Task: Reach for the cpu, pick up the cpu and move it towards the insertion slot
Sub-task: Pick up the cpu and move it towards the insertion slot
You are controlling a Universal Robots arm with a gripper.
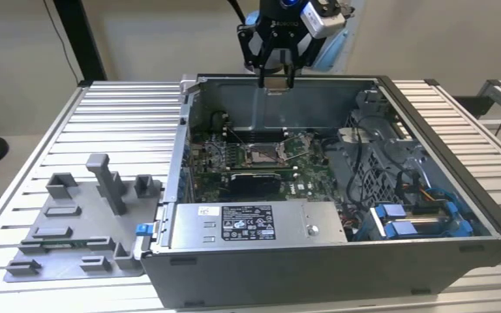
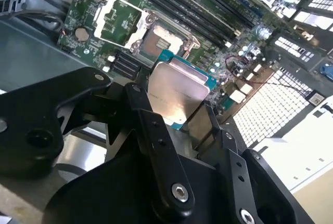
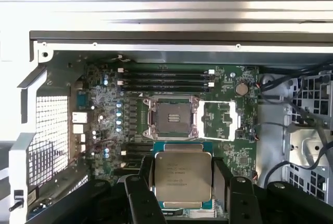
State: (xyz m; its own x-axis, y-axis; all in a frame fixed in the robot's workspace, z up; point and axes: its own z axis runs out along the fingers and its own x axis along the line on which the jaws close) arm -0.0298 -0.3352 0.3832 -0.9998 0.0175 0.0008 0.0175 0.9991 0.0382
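The cpu point(image 3: 182, 176) point(image 2: 177, 91), a flat square chip with a silvery top and green edge, is clamped between the black fingers of my gripper point(image 3: 182, 180) point(image 2: 179, 115). In the exterior view the gripper point(image 1: 275, 83) hangs above the far wall of the open computer case, with the cpu point(image 1: 276, 85) a small pale piece at its tips. The insertion slot point(image 3: 173, 117) point(image 2: 162, 38) point(image 1: 262, 154) lies on the green motherboard below: a metal-framed square socket with a dark centre, its load plate point(image 3: 221, 120) swung open beside it. The chip is held well above the socket, apart from it.
The open case point(image 1: 459, 195) has tall metal walls, cables and blue drive caddies point(image 1: 411, 222) at the exterior view's right. A power supply point(image 1: 250, 223) fills the near side. Memory slots point(image 3: 164, 81) run beside the socket. A grey fixture tray point(image 1: 76, 228) sits at the exterior view's left.
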